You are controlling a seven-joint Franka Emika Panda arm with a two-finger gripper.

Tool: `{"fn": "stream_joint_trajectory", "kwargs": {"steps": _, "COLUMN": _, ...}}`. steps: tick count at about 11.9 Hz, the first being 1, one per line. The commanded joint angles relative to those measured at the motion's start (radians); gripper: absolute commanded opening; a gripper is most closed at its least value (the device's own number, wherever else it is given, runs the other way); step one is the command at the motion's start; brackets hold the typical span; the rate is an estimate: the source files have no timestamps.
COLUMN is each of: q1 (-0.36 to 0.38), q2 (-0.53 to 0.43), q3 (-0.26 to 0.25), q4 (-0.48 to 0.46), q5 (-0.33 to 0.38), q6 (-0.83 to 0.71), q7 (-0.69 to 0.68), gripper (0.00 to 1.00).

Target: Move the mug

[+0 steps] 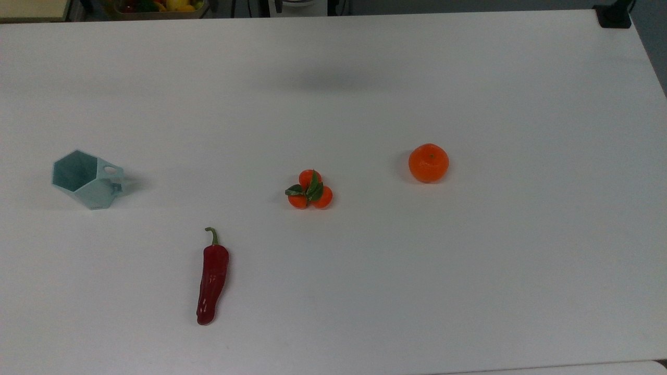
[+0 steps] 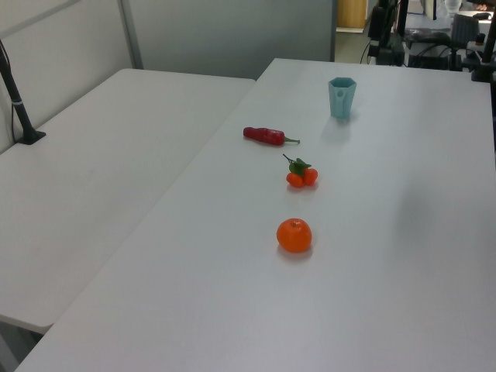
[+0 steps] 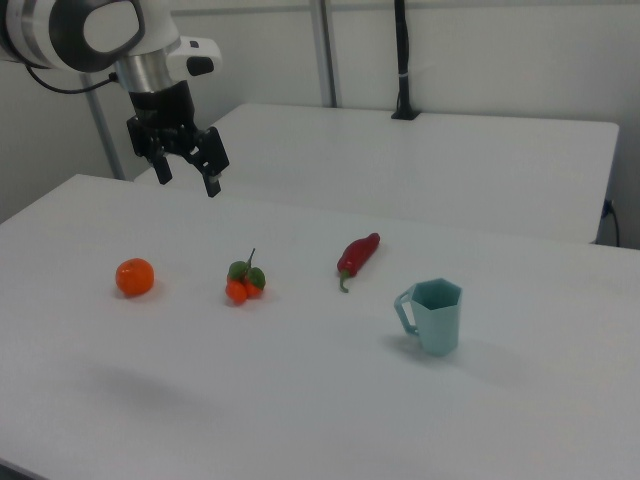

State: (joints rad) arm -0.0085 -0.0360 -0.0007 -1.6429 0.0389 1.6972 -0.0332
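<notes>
The mug (image 3: pixel 437 315) is seen nearest in the right view, standing upright on the white table (image 3: pixel 300 400), its long axis vertical, hexagonal rim up, body narrowing to the base. Its handle is turned toward the right view's left, at about nine o'clock. In the top view, the mug (image 1: pixel 88 179) sits at the far left edge of the scene, handle at three o'clock.

Further back, at roughly eleven o'clock from the mug in the right view, a red chili pepper (image 3: pixel 358 256) lies flat. A cluster of small oranges with leaves (image 3: pixel 243 281) and a single orange (image 3: pixel 134 277) are lined up toward the right view's left.

Farthest off, the gripper (image 3: pixel 187 173) hangs above the table, fingers (image 3: pixel 212 182) spread apart, nothing held, nothing touched, well apart from the mug.
</notes>
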Motion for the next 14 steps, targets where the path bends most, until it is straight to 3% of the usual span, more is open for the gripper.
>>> {"fn": "stream_joint_trajectory", "kwargs": {"steps": 1, "q1": -0.005, "q2": -0.028, "q3": 0.007, "q4": -0.035, "q5": 0.024, "q6": 0.001, "q7": -0.022, "gripper": 1.0}}
{"fn": "stream_joint_trajectory", "kwargs": {"steps": 14, "q1": -0.015, "q2": -0.028, "q3": 0.005, "q4": -0.031, "q5": 0.042, "q6": -0.008, "q7": 0.004, "gripper": 1.0}}
